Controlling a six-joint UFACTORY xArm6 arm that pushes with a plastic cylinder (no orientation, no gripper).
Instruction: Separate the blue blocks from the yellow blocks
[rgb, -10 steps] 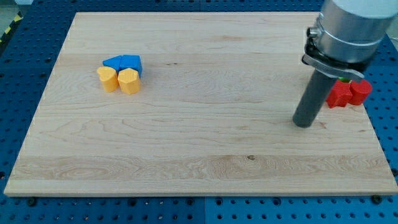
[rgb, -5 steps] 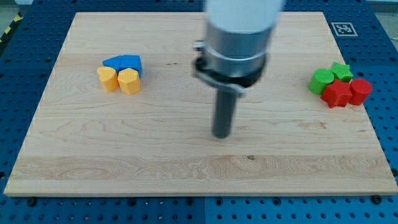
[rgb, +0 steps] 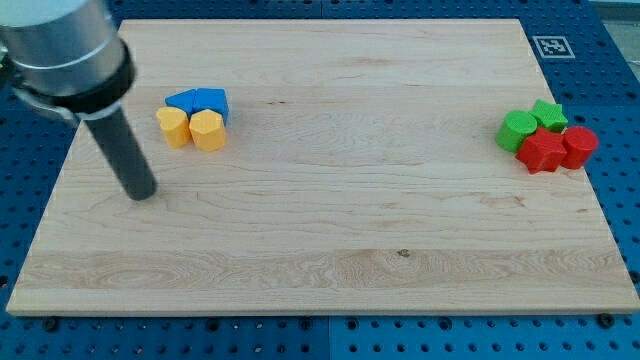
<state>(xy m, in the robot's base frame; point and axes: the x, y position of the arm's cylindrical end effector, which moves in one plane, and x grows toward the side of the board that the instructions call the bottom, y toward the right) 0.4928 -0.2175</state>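
Observation:
Two blue blocks (rgb: 199, 101) lie side by side in the board's upper left, their shapes hard to make out. Two yellow blocks touch their lower edges: a left yellow block (rgb: 173, 127) and a right yellow block (rgb: 207, 130), the left one heart-shaped, the right one a hexagon. All of them form one tight cluster. My tip (rgb: 142, 193) rests on the board to the lower left of the cluster, a short gap from the left yellow block, touching no block.
At the view's right edge sits another cluster: a green round block (rgb: 517, 130), a green star (rgb: 547, 114), and two red blocks (rgb: 558, 148). The wooden board (rgb: 330, 230) lies on a blue perforated table.
My rod has swept from the board's right side across the middle to the left, ending just below-left of the blue and yellow cluster. No block has moved.

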